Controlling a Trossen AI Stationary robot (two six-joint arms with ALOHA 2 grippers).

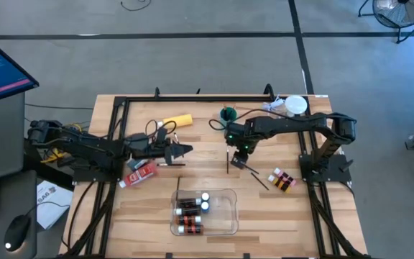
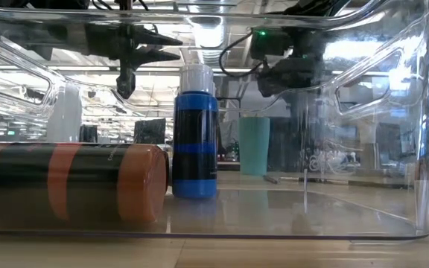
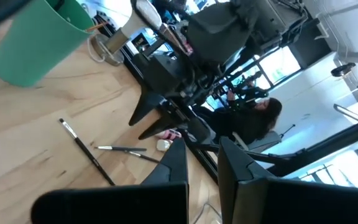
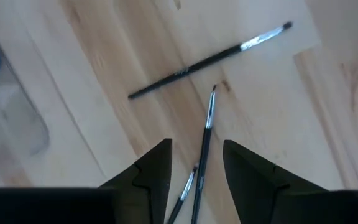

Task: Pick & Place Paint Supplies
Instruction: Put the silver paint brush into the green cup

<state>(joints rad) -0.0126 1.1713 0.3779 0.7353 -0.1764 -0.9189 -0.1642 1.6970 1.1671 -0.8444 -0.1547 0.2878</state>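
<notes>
Two thin dark paint brushes lie on the wooden table, one (image 4: 202,146) below my right gripper (image 4: 196,149) and a second (image 4: 210,57) crosswise beyond it. The right gripper (image 1: 239,157) points down over them, open, a finger on each side of the nearer brush and touching nothing. A third brush tip (image 4: 185,185) shows by its fingers. My left gripper (image 1: 187,150) hovers shut and level at the centre left, holding nothing. The clear tray (image 1: 228,194) at the near middle holds small bottles (image 1: 190,210) with white caps.
A teal cup (image 1: 228,114) stands behind the brushes and a yellow bottle (image 1: 178,121) lies at the far left. A red tube (image 1: 141,173) lies under the left arm. Small bottles (image 1: 282,180) lie at the right. Bare wood lies on either side of the tray.
</notes>
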